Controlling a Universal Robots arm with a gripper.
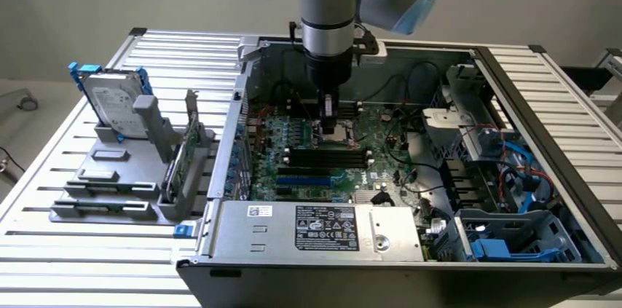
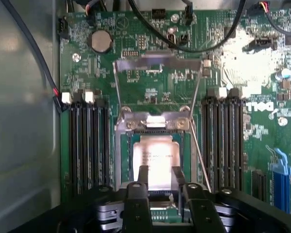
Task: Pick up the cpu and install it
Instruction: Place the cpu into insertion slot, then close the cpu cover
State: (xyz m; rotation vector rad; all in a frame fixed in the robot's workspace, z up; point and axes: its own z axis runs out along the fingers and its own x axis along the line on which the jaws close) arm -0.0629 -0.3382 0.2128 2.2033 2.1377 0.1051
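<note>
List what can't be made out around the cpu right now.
- Wrist view: the cpu's near edge, hidden behind the gripper.
- Wrist view: the print on the cpu's top, washed out by glare.
- Exterior view: part of the socket, blocked by the gripper.

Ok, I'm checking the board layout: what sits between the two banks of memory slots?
In the wrist view, the metal-framed socket lies between them, with the cpu inside its frame and the gripper close over it.
</note>
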